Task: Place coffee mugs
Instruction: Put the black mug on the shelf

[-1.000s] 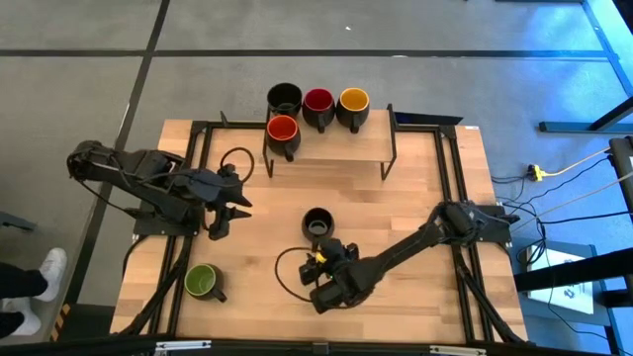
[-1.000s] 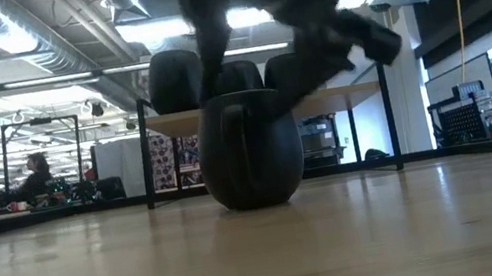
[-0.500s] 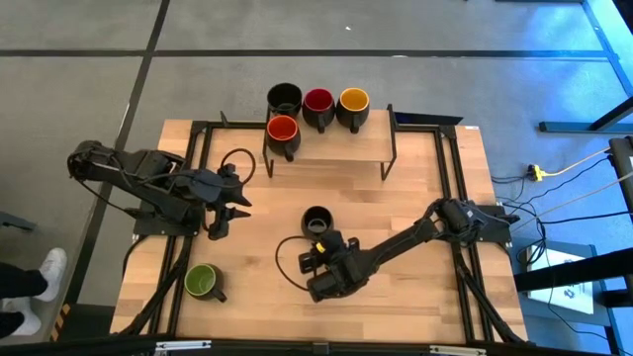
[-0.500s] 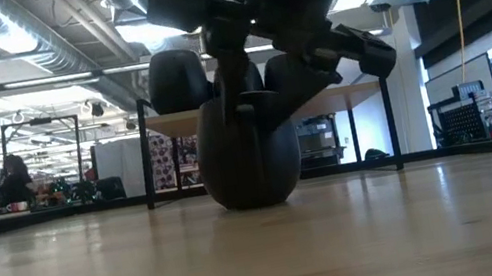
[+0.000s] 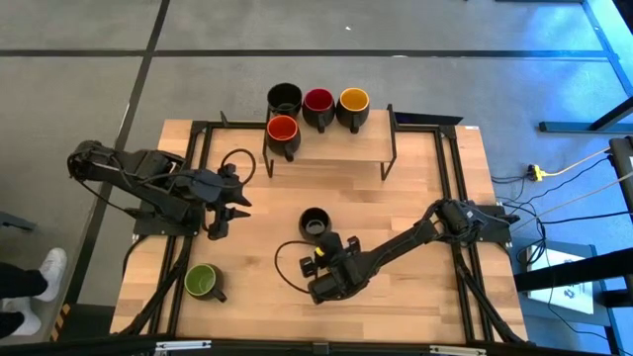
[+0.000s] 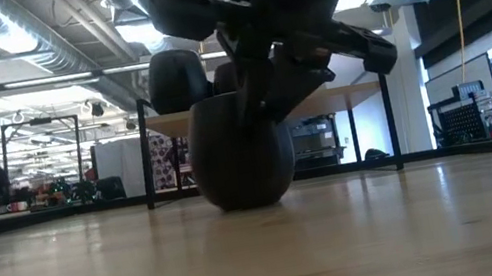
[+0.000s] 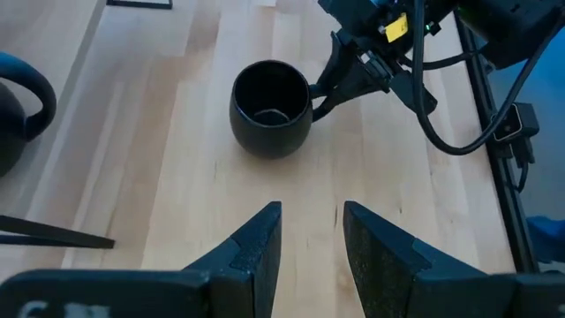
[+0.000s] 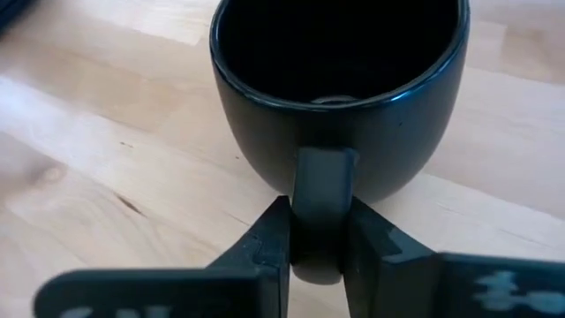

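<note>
Black-inside mug (image 8: 340,84): dark, glossy, round; right gripper (image 8: 320,243) jaws clenched on its handle. Left gripper (image 7: 311,243) jaws parted, empty.

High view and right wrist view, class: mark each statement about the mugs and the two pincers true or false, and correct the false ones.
1. The right pincer is closed on the handle of the black mug. True.
2. Four mugs stand on the metal rack. True: black, dark red, yellow and orange-red.
3. The green mug is on the rack. False: it stands on the table, near the front left.
4. The left pincer holds a mug. False: it is open and empty.
5. The black mug lies on its side. False: it is upright.
</note>
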Controlling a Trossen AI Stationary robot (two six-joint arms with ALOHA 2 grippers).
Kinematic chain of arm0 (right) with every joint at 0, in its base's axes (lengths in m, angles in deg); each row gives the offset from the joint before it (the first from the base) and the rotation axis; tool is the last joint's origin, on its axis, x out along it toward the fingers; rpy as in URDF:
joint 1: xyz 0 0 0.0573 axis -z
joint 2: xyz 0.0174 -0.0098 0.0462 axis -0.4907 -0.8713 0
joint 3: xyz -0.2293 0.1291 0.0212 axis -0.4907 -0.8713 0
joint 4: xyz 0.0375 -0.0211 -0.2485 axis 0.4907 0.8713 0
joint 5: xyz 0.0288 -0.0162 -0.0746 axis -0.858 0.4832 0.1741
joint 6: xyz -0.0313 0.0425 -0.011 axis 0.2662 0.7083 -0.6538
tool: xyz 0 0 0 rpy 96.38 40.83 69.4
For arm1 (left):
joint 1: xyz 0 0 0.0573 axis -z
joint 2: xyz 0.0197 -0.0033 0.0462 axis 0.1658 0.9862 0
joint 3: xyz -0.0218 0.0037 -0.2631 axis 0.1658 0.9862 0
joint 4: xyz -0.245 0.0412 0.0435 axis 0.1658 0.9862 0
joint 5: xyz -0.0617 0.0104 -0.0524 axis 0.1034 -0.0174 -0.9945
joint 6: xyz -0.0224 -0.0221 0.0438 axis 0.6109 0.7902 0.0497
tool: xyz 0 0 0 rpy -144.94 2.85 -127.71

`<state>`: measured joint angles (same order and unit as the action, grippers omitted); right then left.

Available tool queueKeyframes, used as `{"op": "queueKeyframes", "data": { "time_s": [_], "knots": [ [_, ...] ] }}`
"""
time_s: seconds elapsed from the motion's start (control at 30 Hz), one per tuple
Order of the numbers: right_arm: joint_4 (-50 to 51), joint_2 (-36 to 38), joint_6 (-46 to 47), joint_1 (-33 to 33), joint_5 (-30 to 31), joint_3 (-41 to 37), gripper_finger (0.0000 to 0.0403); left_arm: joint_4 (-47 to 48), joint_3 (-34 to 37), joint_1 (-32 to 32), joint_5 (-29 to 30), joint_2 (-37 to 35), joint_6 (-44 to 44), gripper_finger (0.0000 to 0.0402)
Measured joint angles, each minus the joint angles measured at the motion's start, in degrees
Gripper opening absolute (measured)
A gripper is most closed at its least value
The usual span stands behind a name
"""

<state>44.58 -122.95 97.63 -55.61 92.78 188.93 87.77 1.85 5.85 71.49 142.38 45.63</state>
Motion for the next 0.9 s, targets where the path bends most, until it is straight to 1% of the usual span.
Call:
{"op": "queueKeyframes", "data": {
  "time_s": [0.17,0.4,0.6,0.7,0.9],
  "knots": [
    [1.8,0.8,-0.9,0.0,0.6,-0.1,0.0050,0.5,0.0,0.0,0.0,0.0,0.0,0.0118],
    [5.4,6.8,-0.5,0.5,3.8,-0.1,0.0050,1.6,0.0,0.0,0.0,0.0,0.3,0.0118],
    [7.0,11.2,-1.1,3.3,6.8,0.3,0.0050,3.0,0.0,0.0,1.1,-0.4,1.3,0.0118],
    [10.3,11.4,-3.6,5.5,8.0,3.4,0.0050,3.0,-0.1,0.0,1.6,-0.7,1.4,0.0118],
    [14.6,11.7,-11.6,10.9,10.1,11.4,0.0050,3.0,-0.1,0.0,2.2,-0.6,0.3,0.0118]
  ]
}}
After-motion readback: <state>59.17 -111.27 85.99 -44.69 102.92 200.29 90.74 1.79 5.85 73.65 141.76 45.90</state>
